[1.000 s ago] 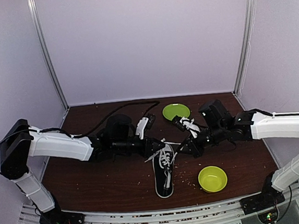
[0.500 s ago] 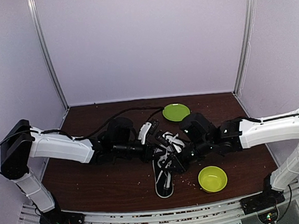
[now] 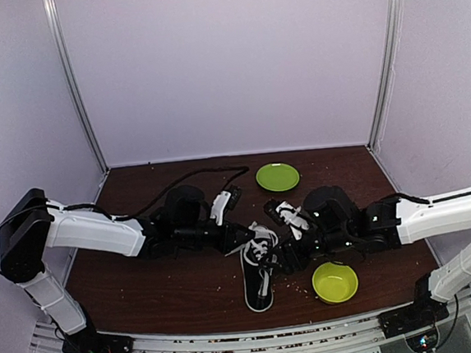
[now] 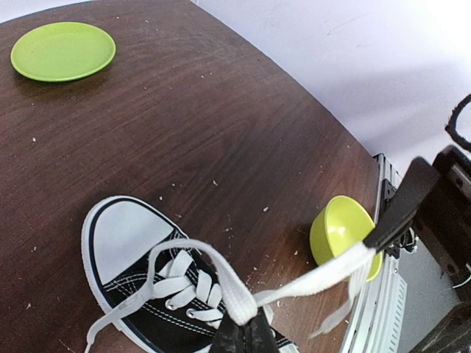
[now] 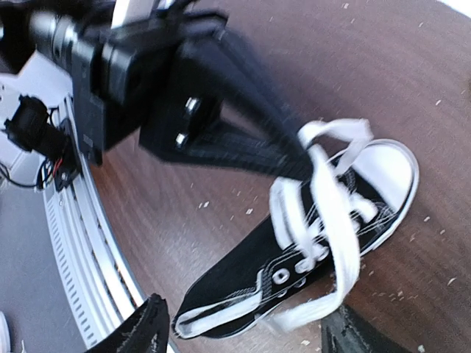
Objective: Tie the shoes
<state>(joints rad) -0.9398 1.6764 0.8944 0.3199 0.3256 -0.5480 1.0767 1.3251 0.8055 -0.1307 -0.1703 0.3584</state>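
1. While both arms reach in over the sneaker (image 3: 259, 278) in the overhead view, no knot or bow shows on it. It lies sole-down on the table (image 3: 145, 275) with its toe pointing away from the arm bases. A green bowl (image 3: 335, 282) is just to its right and a green plate (image 3: 277, 176) is well beyond its toe. The left gripper (image 3: 243, 239) is at the toe end and the right gripper (image 3: 282, 260) is at the shoe's right flank. From this height I cannot tell how either pair of jaws stands. The white laces (image 3: 262, 248) lie in a loose tangle over the tongue.

2. From the left wrist, the left gripper (image 4: 245, 332) has its jaws pressed together on one strand of the laces (image 4: 221, 276), raised clear of the shoe. The strand arches up from the eyelets behind the toe cap (image 4: 125, 235) to the pinch. It then runs on to a black finger (image 4: 401, 206) of the right gripper and rests against it. The eyelets are threaded, but I see no crossing drawn tight.

3. From the right wrist, the right gripper (image 5: 246, 316) has its jaws wide apart above the sneaker (image 5: 243, 276), clamped on nothing. The laces (image 5: 331, 220) hang in slack loops from the left gripper's tips.

4. I judge the task to be at an early stage: one strand is picked up and nothing is tied. Crossing the strands, making the first knot, forming the loops and tightening all remain.
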